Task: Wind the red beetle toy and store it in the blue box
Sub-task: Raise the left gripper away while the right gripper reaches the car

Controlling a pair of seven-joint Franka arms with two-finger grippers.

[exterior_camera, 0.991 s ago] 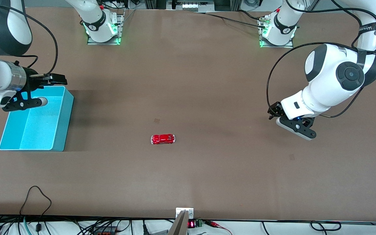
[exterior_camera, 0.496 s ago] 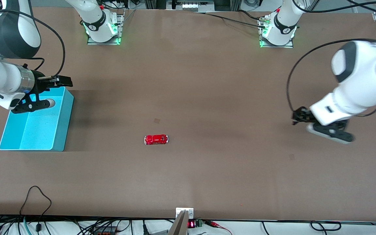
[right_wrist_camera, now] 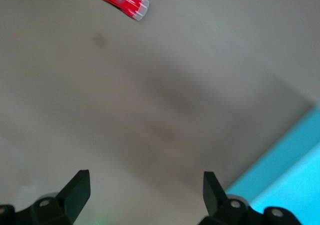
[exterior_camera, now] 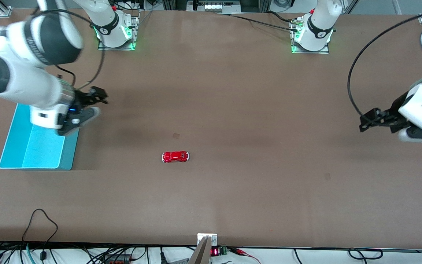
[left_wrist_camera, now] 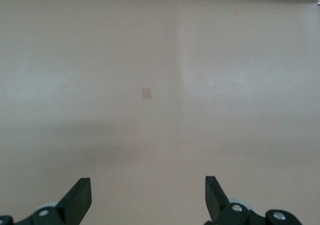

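Two white Franka arms with black joints

Black cables are looping along both arms; green lights are glowing at the bases; black-fingered grippers are capping the wrists.

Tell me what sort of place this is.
Most likely a robotics lab bench. Two arms are bolted to a plain brown table, cables and electronics run along its edge, and the only props are a red beetle toy and a blue box.
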